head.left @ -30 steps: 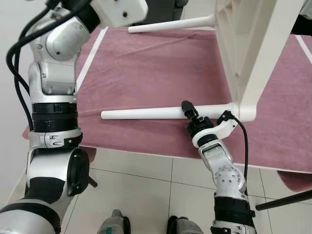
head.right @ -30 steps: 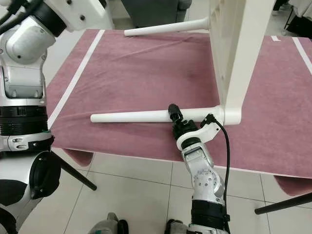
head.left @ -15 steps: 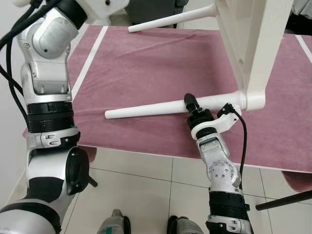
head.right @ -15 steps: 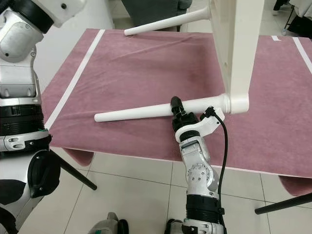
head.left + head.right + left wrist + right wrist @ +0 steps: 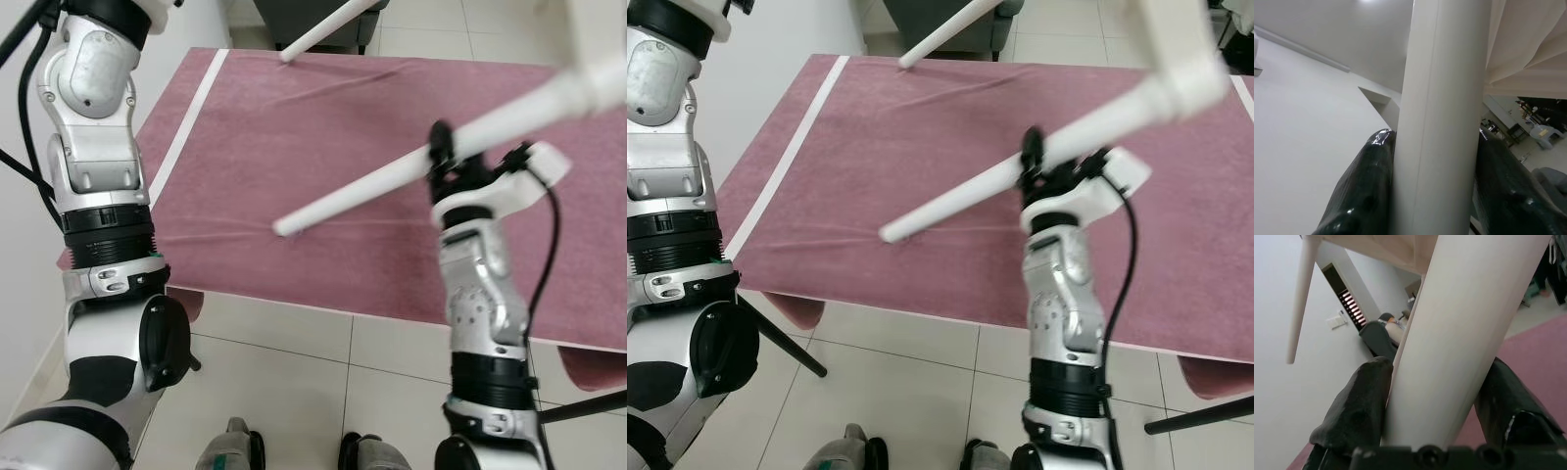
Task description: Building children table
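The white children's table (image 5: 1168, 44) is tilted and blurred at the upper right. One of its round white legs (image 5: 358, 188) slants down over the mauve cloth, free end low. My right gripper (image 5: 441, 157) is shut on that leg about halfway along; in the right wrist view the black fingers (image 5: 1359, 406) press both sides of the leg (image 5: 1459, 333). A second leg (image 5: 942, 34) points out at the far edge. My left arm (image 5: 98, 147) reaches up on the left. In the left wrist view my left gripper (image 5: 1435, 152) is shut on a white post (image 5: 1444, 73) of the table.
The work surface is a table under a mauve cloth (image 5: 294, 117) with a white stripe (image 5: 191, 117) along its left side. Its front edge (image 5: 323, 311) is close to me, above tiled floor (image 5: 294, 392). A dark stand leg (image 5: 578, 406) shows at the lower right.
The held leg has swung from lying level on the cloth to slanting upward. My right gripper has risen with it, and the table frame has lifted and tipped to the right.
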You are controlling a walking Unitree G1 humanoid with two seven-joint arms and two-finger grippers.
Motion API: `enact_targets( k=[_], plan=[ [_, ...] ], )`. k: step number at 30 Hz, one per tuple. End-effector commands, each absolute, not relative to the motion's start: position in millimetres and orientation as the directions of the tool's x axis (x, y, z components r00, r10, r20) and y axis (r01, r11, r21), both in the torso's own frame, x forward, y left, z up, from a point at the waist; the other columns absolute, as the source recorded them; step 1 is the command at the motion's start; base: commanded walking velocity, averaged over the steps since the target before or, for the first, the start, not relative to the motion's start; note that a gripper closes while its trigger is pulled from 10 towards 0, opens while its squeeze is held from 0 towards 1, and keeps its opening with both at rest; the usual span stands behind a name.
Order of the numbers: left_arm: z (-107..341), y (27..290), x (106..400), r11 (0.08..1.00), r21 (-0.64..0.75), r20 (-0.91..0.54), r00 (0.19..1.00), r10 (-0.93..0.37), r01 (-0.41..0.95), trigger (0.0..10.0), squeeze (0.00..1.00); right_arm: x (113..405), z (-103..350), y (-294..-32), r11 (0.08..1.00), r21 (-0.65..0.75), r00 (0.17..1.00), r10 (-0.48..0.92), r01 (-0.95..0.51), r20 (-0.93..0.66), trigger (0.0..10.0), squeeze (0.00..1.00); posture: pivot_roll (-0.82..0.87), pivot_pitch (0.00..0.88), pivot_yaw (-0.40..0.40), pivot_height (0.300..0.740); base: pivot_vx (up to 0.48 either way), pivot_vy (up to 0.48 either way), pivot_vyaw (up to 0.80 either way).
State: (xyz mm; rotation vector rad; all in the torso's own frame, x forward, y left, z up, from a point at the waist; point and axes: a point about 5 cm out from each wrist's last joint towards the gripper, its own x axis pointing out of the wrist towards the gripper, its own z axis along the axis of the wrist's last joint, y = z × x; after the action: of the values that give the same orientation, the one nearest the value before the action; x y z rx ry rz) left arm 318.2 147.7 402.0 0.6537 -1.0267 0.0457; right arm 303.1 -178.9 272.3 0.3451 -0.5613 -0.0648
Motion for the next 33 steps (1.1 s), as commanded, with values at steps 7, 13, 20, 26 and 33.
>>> enact_targets(
  k=[7, 13, 20, 26, 33],
  plan=[
    [421, 134, 302, 0.879, 0.319, 0.912, 0.366, -0.184, -0.354, 10.0, 0.0, 283, 303, -182, 0.992, 0.096, 0.745, -0.121, 0.076, 0.656, 0.0, 0.0, -0.02, 0.09, 0.081, 0.74, 0.0, 0.0, 0.0],
    [406, 137, 312, 0.892, 0.305, 0.891, 0.432, -0.143, -0.334, 10.0, 0.0, 273, 313, -184, 0.99, -0.013, 0.707, -0.089, 0.138, 0.702, 0.0, 0.0, -0.03, 0.093, 0.086, 0.74, 0.0, 0.0, 0.0],
    [400, 135, 316, 0.897, 0.305, 0.883, 0.448, -0.14, -0.32, 10.0, 0.0, 265, 332, -188, 0.976, -0.091, 0.649, -0.062, 0.199, 0.758, 0.0, 0.0, -0.03, 0.094, 0.085, 0.74, 0.0, 0.0, 0.0],
    [390, 134, 322, 0.906, 0.31, 0.859, 0.493, -0.137, -0.288, 10.0, 0.0, 259, 337, -193, 0.958, -0.144, 0.633, -0.048, 0.248, 0.773, 0.0, 0.0, -0.04, 0.098, 0.089, 0.74, 0.0, 0.0, 0.0],
    [357, 131, 338, 0.92, 0.321, 0.769, 0.629, -0.115, -0.225, 10.0, 0.0, 252, 344, -197, 0.927, -0.205, 0.605, -0.029, 0.315, 0.796, 0.0, 0.0, -0.04, 0.106, 0.093, 0.74, 0.0, 0.0, 0.0]
  ],
)
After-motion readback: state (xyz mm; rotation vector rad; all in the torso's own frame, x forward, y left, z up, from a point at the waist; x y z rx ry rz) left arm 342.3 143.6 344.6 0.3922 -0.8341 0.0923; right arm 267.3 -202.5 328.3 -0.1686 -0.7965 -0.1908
